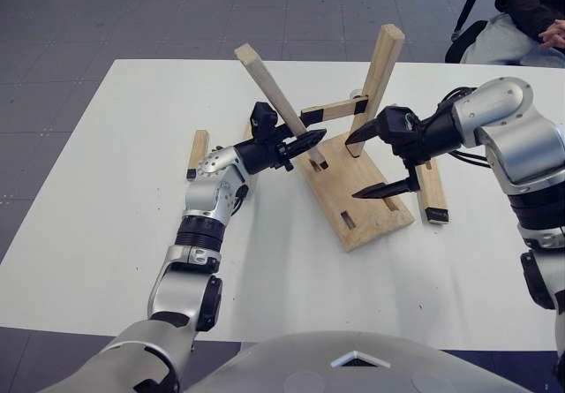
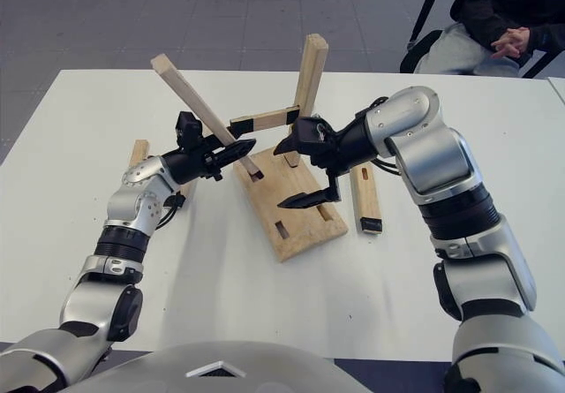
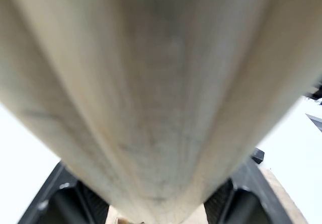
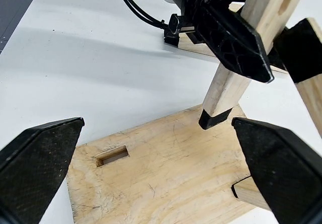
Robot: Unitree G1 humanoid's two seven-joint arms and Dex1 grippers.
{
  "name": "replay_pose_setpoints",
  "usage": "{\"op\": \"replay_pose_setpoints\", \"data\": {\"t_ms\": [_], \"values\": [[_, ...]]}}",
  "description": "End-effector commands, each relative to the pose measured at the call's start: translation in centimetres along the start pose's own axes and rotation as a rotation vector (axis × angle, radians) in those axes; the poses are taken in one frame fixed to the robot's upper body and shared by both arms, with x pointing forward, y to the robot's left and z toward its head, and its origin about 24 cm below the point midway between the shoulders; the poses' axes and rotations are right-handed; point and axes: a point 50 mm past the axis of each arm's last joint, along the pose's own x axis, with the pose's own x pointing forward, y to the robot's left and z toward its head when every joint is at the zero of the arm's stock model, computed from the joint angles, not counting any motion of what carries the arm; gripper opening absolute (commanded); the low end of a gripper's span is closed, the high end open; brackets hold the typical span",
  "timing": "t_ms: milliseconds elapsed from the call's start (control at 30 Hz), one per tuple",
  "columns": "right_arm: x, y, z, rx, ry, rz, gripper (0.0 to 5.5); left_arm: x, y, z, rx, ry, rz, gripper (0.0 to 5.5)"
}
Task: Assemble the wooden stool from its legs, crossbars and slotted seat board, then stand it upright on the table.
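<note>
Midway through the stool build, your right claw (image 1: 371, 162) hangs released, its two fingers spread wide over the slotted seat board (image 1: 375, 216). The board lies flat on the white bench (image 1: 106, 190) directly beneath that claw, its long axis running from near right to far left. An empty slot (image 4: 111, 155) shows in the board on the near side of the claw. Just outboard of the right claw a loose wooden bar (image 1: 433, 194) with a black-capped end lies on the bench, pointing near to far.

Across from it, your left claw (image 1: 311, 139) is clenched on the tilted leg (image 1: 269, 79), low down and close to where the leg meets the board. From the claw this leg climbs away and to the robot's left, well off vertical. Beyond both claws a black-tipped crossbar (image 1: 334, 109) juts toward the tilted leg from the upright leg (image 1: 381, 66), which rises just past the right claw's upper finger, leaning slightly right.

Outboard of the left claw, beside its wrist, a short wooden bar (image 1: 198, 150) rests on the bench.

The wood looks stiff, light and sturdy, but a long leg probably levers hard in its slot. Hold each leg low, near the board, and pin the board so it cannot slide on the smooth bench.
</note>
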Motion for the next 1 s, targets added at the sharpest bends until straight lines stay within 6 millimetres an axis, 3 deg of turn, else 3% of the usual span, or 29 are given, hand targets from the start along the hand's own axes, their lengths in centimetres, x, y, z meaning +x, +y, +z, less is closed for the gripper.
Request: {"op": "replay_pose_setpoints", "data": {"t_ms": [33, 200, 400, 567, 733, 1000], "values": [[-0.3, 0.0, 0.7, -0.019, -0.006, -0.014, 5.5, -1.3, 0.7, -0.2, 0.034, 0.053, 0.016, 2.04], [-0.3, 0.1, 0.9, -0.025, -0.012, -0.007, 5.5, -1.9, 1.3, -0.4, 0.031, 0.049, 0.054, 2.04], [-0.3, 0.4, 0.5, -0.034, 0.015, 0.017, 5.5, -0.8, 0.8, -0.3, 0.021, 0.009, 0.044, 2.04], [-0.3, 2.4, -2.5, -0.054, 0.208, 0.133, 5.5, -0.9, 0.7, -0.6, 0.02, -0.001, 0.064, 2.04], [1.0, 3.1, -3.3, -0.004, 0.25, 0.014, 5.5, -1.2, 0.7, -0.9, 0.007, -0.009, 0.086, 2.04], [1.8, 5.2, -3.0, 0.05, 0.235, 0.026, 5.5, -1.4, 0.4, -1.5, -0.01, -0.021, 0.106, 2.04]]}}
